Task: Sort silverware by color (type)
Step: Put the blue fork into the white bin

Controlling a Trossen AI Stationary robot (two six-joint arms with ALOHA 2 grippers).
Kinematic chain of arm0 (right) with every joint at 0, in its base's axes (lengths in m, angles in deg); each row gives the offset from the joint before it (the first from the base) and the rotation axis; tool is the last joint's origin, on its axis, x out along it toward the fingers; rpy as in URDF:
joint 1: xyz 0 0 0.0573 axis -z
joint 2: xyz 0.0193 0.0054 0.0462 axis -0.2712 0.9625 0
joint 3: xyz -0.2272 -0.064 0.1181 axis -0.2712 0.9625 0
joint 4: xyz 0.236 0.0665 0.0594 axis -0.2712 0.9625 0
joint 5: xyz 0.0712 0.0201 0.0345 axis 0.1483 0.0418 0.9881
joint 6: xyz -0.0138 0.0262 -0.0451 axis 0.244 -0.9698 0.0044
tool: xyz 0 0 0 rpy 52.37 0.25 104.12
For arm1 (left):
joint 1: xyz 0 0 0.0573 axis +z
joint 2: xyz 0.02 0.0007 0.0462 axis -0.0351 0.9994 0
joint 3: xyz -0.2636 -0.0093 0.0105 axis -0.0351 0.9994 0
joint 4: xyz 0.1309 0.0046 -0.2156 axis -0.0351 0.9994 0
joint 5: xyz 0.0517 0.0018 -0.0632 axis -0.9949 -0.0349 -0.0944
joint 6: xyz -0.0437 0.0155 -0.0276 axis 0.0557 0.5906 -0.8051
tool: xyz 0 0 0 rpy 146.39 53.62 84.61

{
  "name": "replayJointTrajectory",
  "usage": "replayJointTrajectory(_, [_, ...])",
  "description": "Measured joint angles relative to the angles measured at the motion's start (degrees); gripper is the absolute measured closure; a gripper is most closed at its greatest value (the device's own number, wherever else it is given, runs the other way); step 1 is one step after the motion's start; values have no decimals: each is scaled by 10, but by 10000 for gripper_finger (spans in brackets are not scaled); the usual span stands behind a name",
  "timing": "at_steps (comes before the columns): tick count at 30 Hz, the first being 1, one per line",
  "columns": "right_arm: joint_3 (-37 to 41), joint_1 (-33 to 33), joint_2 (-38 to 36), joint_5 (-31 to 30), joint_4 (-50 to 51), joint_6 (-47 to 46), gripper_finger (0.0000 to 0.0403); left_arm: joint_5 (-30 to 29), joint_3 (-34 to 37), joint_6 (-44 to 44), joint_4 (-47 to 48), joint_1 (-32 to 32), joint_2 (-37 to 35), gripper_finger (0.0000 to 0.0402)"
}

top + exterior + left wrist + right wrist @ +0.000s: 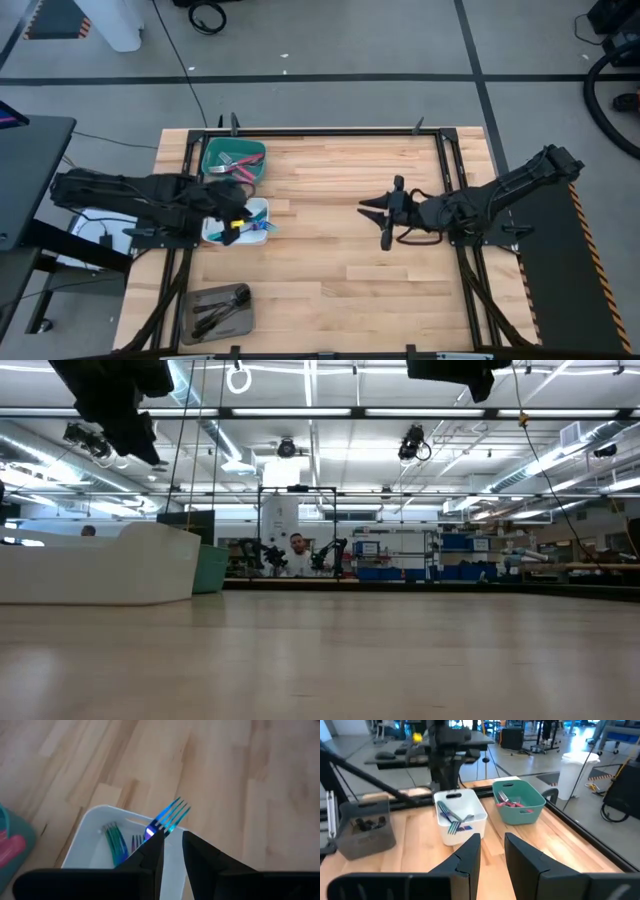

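The white tray (258, 210) holds iridescent blue-teal silverware (451, 815). One iridescent fork (170, 815) leans with its tines over the tray's rim (115, 811); my left finger hides its handle. My left gripper (172, 837) hangs open just above this tray (465, 827), with nothing between its fingers. Red-handled silverware (240, 168) lies in the teal tray (215, 150). Dark utensils (222, 303) lie in the grey tray (200, 325). My right gripper (364, 208) is open over the middle of the table, raised and pointing toward the trays.
All three trays stand in a row along the table's left side: teal (525, 815) at the far end, white in the middle, grey (365, 840) nearest. Bare wood (330, 270) stretches between the trays and my right arm. A black frame (320, 131) edges the table.
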Motion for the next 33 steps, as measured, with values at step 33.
replayJointTrajectory(33, [0, 1, 0, 7, -3, -8, 307, -88, 0, 78, -47, -4, 278, 322])
